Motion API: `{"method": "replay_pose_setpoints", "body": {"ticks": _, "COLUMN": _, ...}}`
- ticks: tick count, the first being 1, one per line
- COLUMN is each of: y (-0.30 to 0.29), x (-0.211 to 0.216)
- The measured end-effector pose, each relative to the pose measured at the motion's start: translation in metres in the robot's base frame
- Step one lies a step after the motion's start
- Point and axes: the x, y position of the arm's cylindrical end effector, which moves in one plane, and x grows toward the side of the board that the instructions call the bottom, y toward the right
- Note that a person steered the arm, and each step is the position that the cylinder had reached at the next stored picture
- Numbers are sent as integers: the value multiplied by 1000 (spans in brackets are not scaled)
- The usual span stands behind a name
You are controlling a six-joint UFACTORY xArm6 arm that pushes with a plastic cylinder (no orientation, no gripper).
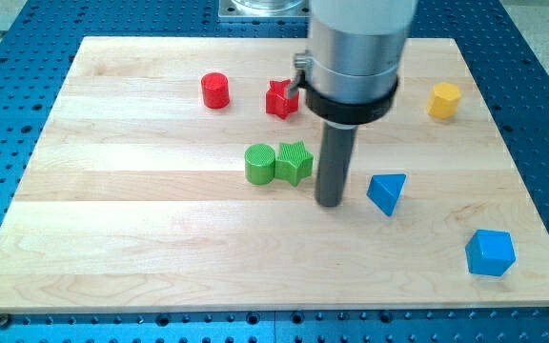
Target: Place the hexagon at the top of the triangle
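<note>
From the view's left you see the wooden board [112, 248] with bare wood along its left side and bottom edge; the red cylinder [215, 90] stands near the top; the green cylinder [259, 164] touches the green star [294, 162]; the red star [280, 98] sits above them; my tip [330, 203] rests just right of the green star, left of the blue triangle [387, 193]; there is no claw, only a rod; the yellow hexagon [444, 99] sits near the top right edge; the blue cube [490, 252] lies bottom right; you see no containers.

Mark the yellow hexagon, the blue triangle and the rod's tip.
yellow hexagon [444, 99], camera view, middle of its body.
blue triangle [386, 192], camera view, its front face.
my tip [330, 204], camera view, the rod's very end.
</note>
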Motion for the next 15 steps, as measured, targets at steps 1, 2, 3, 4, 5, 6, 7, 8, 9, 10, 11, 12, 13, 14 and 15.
{"method": "replay_pose_setpoints", "body": {"ticks": 1, "y": 69, "x": -3}}
{"method": "replay_pose_setpoints", "body": {"ticks": 2, "y": 99, "x": -1}}
{"method": "replay_pose_setpoints", "body": {"ticks": 3, "y": 123, "x": 3}}
{"method": "replay_pose_setpoints", "body": {"ticks": 4, "y": 96, "x": -7}}
{"method": "replay_pose_setpoints", "body": {"ticks": 5, "y": 109, "x": -72}}
{"method": "replay_pose_setpoints", "body": {"ticks": 6, "y": 187, "x": -147}}
{"method": "replay_pose_setpoints", "body": {"ticks": 7, "y": 205, "x": -185}}
{"method": "replay_pose_setpoints", "body": {"ticks": 8, "y": 176, "x": -207}}
{"method": "replay_pose_setpoints", "body": {"ticks": 9, "y": 162, "x": -212}}
{"method": "replay_pose_setpoints", "body": {"ticks": 10, "y": 160, "x": -123}}
{"method": "replay_pose_setpoints", "body": {"ticks": 11, "y": 160, "x": -153}}
{"method": "replay_pose_setpoints", "body": {"ticks": 12, "y": 139, "x": -163}}
{"method": "replay_pose_setpoints", "body": {"ticks": 13, "y": 128, "x": -126}}
{"method": "replay_pose_setpoints", "body": {"ticks": 14, "y": 135, "x": -88}}
{"method": "replay_pose_setpoints", "body": {"ticks": 15, "y": 96, "x": -121}}
